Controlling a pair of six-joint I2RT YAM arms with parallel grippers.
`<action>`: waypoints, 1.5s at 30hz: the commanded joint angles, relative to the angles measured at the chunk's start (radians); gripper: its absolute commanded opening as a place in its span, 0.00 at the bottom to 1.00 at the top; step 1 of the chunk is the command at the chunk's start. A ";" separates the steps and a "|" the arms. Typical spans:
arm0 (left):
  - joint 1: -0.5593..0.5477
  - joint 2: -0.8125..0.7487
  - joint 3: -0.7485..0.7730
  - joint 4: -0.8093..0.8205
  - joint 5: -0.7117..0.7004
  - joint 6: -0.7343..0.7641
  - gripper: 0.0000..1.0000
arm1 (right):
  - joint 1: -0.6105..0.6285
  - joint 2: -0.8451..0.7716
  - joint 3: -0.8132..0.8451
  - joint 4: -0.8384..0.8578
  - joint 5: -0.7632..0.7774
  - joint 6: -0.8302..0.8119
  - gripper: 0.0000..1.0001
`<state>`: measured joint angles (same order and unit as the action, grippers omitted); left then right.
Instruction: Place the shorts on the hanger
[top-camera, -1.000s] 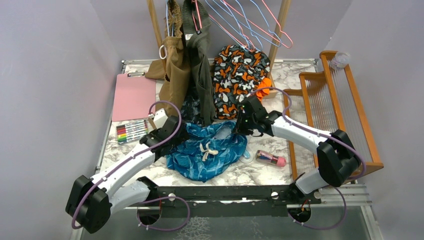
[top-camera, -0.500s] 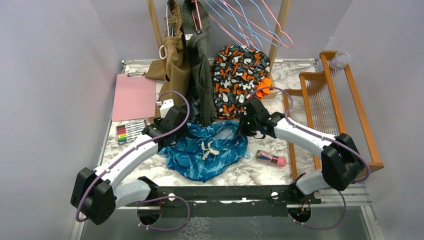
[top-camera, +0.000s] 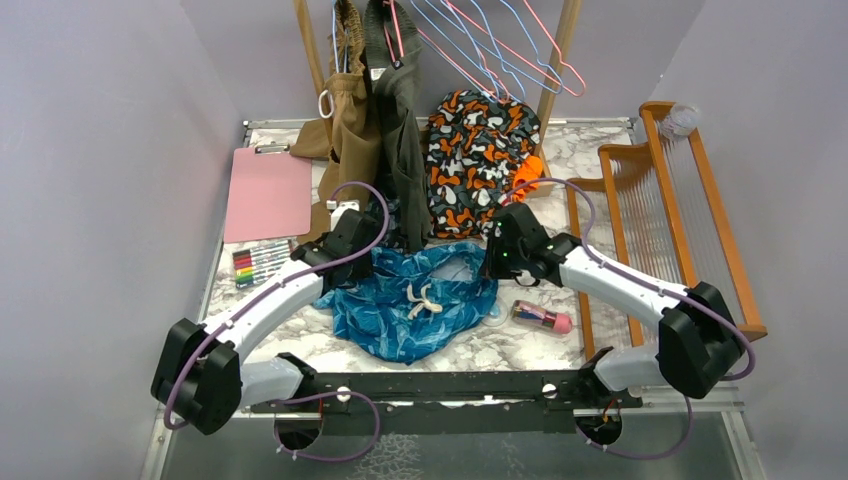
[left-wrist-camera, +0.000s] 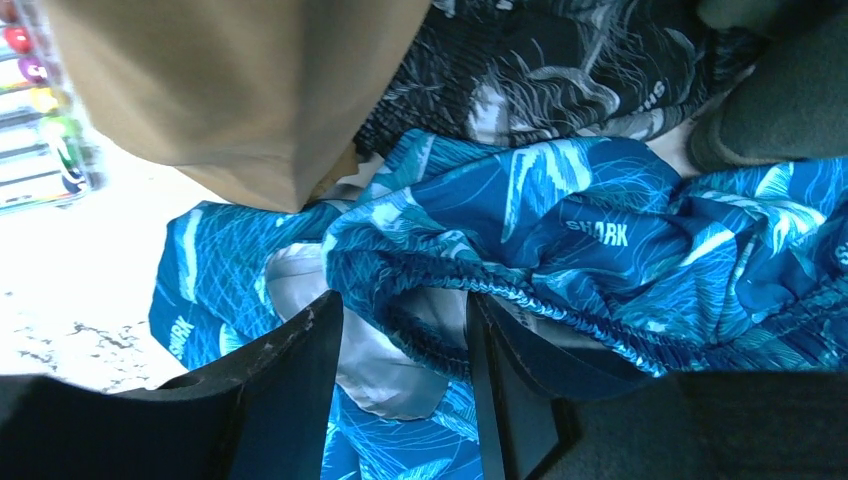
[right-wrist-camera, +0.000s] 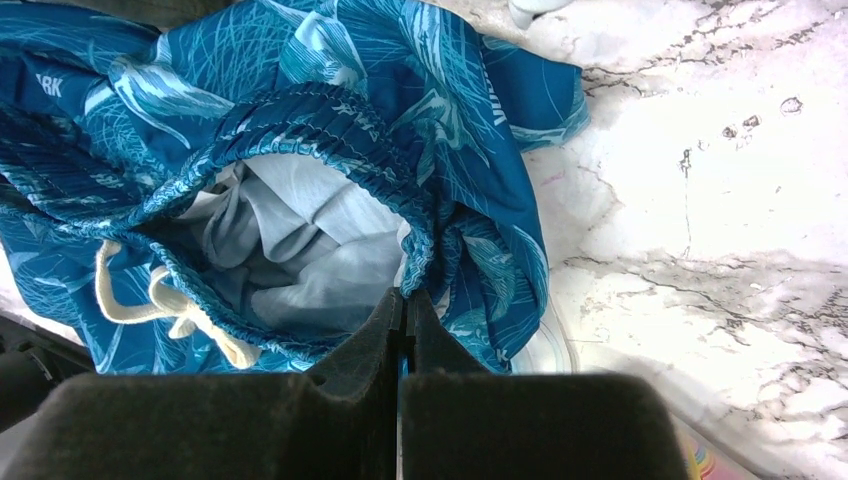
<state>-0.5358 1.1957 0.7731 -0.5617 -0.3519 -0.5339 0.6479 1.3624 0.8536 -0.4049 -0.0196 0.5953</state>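
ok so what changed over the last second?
Left end effector moved forward and inward over the shorts, and its jaws narrowed around the waistband without pinching it yet. Right end effector shut on the waistband's other side and drew back slightly. Hanging clothes, clipboard and markers unchanged.

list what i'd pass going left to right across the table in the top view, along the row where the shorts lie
marker set → shorts → small pink bottle → wooden rack
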 joint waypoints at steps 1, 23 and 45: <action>0.005 0.020 0.000 0.035 0.095 0.045 0.52 | 0.006 -0.031 -0.031 0.012 -0.003 -0.025 0.01; 0.005 -0.019 -0.026 0.072 0.106 0.061 0.00 | 0.004 0.023 0.088 -0.004 0.050 -0.092 0.48; 0.005 -0.101 -0.061 0.115 0.154 0.071 0.00 | 0.004 0.065 0.034 0.072 0.057 -0.143 0.01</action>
<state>-0.5358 1.1355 0.7197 -0.4797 -0.2283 -0.4667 0.6479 1.4937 0.9138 -0.3801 0.0395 0.4694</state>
